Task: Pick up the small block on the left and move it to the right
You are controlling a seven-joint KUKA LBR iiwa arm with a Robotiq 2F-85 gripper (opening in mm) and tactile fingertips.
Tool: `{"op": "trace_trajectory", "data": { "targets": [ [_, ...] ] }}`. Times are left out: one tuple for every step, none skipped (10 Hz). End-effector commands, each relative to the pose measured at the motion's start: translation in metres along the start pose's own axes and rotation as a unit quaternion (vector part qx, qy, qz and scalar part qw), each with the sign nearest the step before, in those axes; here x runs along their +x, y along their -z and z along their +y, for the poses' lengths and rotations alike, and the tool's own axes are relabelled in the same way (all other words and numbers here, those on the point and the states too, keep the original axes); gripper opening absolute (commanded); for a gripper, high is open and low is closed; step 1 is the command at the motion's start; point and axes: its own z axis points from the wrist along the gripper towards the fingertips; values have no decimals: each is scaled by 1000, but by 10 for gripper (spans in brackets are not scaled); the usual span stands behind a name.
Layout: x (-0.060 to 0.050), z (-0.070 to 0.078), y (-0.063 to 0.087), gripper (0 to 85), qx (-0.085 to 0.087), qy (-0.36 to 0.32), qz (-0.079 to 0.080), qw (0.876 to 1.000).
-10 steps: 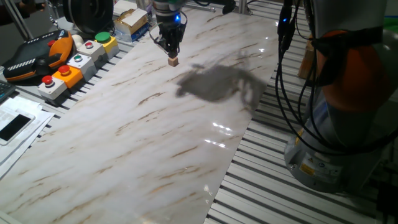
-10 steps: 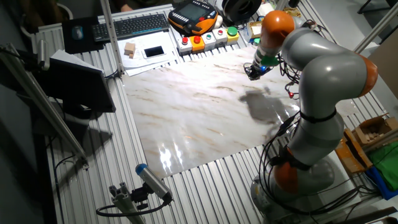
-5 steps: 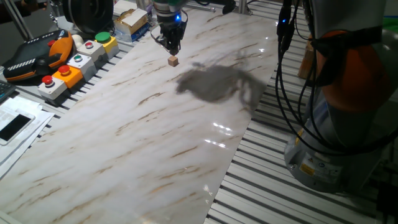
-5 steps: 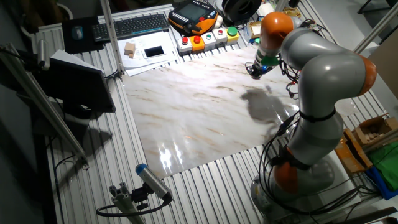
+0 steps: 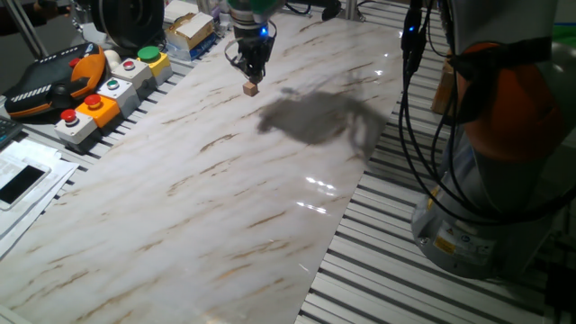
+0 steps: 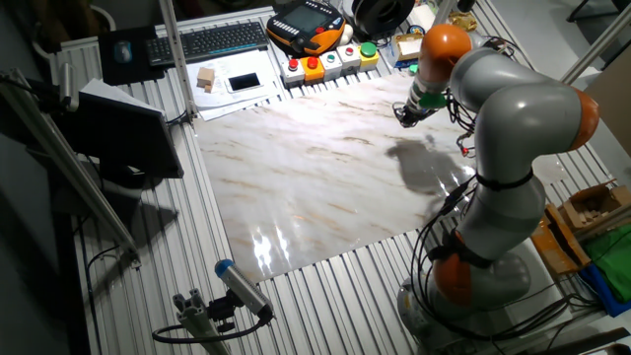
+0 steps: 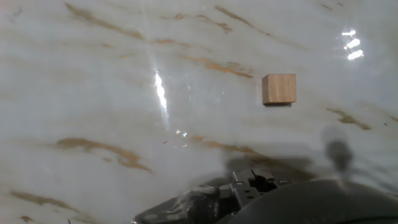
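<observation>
Block [image 5: 251, 88] sits on the marble table [image 5: 207, 180], upper centre of one fixed view, flat on the surface, nothing gripping it. Gripper [image 5: 251, 72] hangs right above it w/ a blue light lit on the wrist; whether fingertips touch the block can't be told from this angle. In the other fixed view the gripper [image 6: 408, 113] is at upper right, near the table's [image 6: 315, 177] far edge; block too small to make out there.

Hand view: block [image 7: 279, 88] lies upper right of frame, square face up, plain light wood, thin shadow along its lower edge. It's clear of any finger; marble all round it. Fingers not in shot, only dark blurred gripper body along the bottom edge, so spread of the jaws: can't tell.

Arm [image 6: 513, 128], grey w/ orange joints, fills the right side of the other fixed view; its shadow falls on the marble just right of the block in one fixed view.

Button boxes [image 5: 112, 90] w/ red, green caps line the upper left of one fixed view, beside an orange-black pendant [image 5: 54, 81]. Well apart from block. Keyboard [image 6: 222, 39] at top of the other fixed view.
</observation>
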Motion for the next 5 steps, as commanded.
{"op": "trace_trajectory", "data": {
  "targets": [
    [-1, -2, -1, 7, -1, 1, 0, 1000],
    [-1, -2, -1, 7, -3, 2, -1, 1000],
    [-1, -2, -1, 7, -11, -1, 2, 1000],
    [-1, -2, -1, 7, -7, -3, 0, 1000],
    [-1, -2, -1, 7, 0, -3, -2, 1000]
  ]
}}
